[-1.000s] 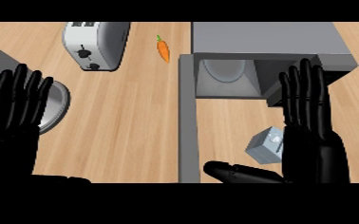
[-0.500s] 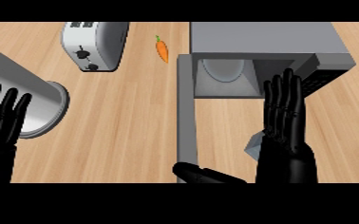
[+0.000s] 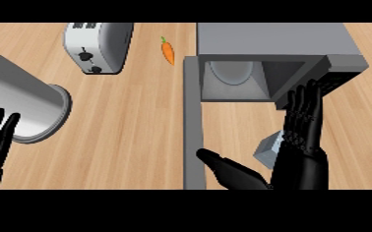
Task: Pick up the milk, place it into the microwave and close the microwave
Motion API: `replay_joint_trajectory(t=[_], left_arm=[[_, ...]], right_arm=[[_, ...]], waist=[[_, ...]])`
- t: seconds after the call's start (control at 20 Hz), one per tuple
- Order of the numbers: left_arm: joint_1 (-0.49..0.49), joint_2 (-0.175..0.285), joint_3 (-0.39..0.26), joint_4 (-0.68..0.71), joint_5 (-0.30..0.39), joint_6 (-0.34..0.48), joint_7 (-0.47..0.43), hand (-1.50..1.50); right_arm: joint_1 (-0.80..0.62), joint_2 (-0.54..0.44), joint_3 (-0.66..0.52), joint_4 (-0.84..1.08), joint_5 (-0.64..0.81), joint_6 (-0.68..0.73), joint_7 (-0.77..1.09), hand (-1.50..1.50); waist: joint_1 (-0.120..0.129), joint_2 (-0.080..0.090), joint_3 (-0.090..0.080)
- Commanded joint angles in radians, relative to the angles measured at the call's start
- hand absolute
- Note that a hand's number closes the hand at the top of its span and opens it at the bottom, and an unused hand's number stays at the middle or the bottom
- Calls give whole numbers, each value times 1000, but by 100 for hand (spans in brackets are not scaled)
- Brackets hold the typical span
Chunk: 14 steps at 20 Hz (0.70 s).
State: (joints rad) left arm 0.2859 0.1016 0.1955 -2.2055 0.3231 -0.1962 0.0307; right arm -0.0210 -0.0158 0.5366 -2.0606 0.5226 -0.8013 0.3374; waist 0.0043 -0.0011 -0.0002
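Note:
The milk [image 3: 266,148] is a small grey-blue carton on the counter in front of the open microwave [image 3: 269,38]. Most of it is hidden behind my right hand [image 3: 301,159]. That hand is open: its fingers [image 3: 305,113] point straight up toward the microwave's right front corner and its thumb [image 3: 231,169] sticks out to the left, below the carton. The microwave's door [image 3: 193,128] is swung out as a long grey strip left of the carton. A round glass plate [image 3: 232,72] shows inside the cavity. My left hand [image 3: 7,133] shows only as straight fingers at the left edge.
A large steel pot [image 3: 29,109] lies at the left, beside my left hand. A silver toaster [image 3: 97,46] stands at the back left. An orange carrot [image 3: 168,52] lies between the toaster and the microwave. Bare wood spans the middle of the counter.
My right hand has slid left and down, covering more of the milk. My left hand has sunk to the left edge, and the steel pot shows more.

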Motion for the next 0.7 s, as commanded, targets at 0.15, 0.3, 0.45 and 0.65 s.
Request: replay_joint_trajectory(t=[0.15,0.3,0.45,0.65], left_arm=[[56,-38,-8,-21,3,-43,-25,-150],[102,-35,15,-66,12,-64,-18,-150],[70,-16,58,-26,46,-91,-26,-150],[91,-44,41,-45,26,-95,-15,-150]], right_arm=[[131,-13,-23,99,-176,-70,-217,-150],[161,-30,-84,130,-252,-67,-305,-150],[170,-18,-120,184,-316,-50,-378,-150],[282,-44,-167,164,-438,-8,-494,-150]], waist=[[0,0,1],[1,0,1],[-1,0,1],[-4,0,1]])
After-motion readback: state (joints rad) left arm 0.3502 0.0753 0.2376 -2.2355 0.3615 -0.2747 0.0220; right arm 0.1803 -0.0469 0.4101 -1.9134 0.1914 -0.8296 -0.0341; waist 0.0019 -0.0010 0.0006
